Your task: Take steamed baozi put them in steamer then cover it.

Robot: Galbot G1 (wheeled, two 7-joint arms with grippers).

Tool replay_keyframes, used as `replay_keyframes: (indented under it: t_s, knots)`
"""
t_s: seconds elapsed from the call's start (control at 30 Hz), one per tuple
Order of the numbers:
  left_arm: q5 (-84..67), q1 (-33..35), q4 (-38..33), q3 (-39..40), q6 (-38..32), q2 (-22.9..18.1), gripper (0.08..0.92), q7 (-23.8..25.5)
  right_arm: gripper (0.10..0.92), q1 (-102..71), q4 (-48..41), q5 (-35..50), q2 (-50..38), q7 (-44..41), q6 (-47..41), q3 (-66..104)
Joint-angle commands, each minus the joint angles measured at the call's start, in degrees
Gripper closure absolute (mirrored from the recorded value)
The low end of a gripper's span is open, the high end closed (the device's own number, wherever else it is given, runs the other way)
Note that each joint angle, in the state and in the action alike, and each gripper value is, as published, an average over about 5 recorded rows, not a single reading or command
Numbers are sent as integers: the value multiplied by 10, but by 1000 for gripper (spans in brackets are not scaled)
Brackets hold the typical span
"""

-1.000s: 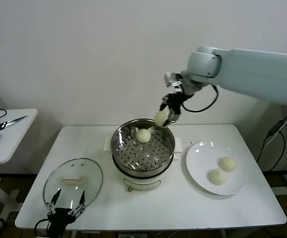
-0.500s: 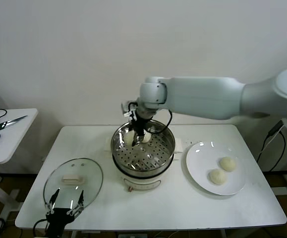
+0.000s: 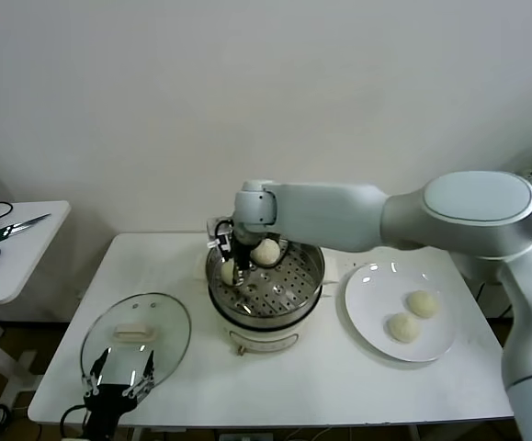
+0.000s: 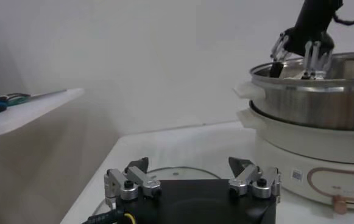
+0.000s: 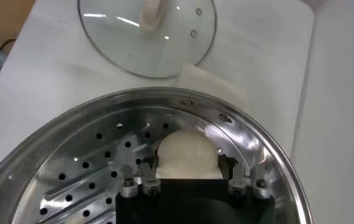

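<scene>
Head view shows the right gripper (image 3: 231, 267) has swung from above the far rim down into the left side of the steamer (image 3: 266, 317), fingers opening around a baozi (image 3: 228, 271) near a second baozi (image 3: 266, 251) on the tray, while two more baozi (image 3: 422, 303) lie on the white plate (image 3: 367, 317). Right wrist view alone shows the bun (image 5: 186, 155) on the perforated tray by the rim, the cover (image 5: 146, 35) lying flat on the table (image 5: 42, 73). Left gripper (image 4: 192, 182) hangs spread wide by the cover.
</scene>
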Motion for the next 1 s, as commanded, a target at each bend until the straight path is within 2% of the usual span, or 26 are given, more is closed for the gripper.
replay_keyframes:
  t_s: [0.03, 0.2, 0.4, 0.6, 0.8, 1.0]
  knots:
    - [0, 0, 1, 0, 0, 0, 177, 0, 312, -17, -16, -16, 13, 5, -4, 3]
    - [1, 0, -2, 2, 2, 0, 177, 1, 213, 58, 19, -13, -27, -24, 32, -11]
    - [4, 0, -6, 5, 5, 0, 177, 2, 203, 175, 68, 21, -129, -108, 106, -39]
    - [4, 0, -6, 6, 4, 0, 177, 2, 203, 255, 163, 50, -302, -174, 145, -114]
    - [3, -1, -7, 5, 5, 3, 177, 3, 203, 245, 193, -57, -455, -189, 182, -200]
    - [3, -6, -7, 4, 10, 3, 177, 4, 203, 168, 197, -136, -507, -165, 169, -175]
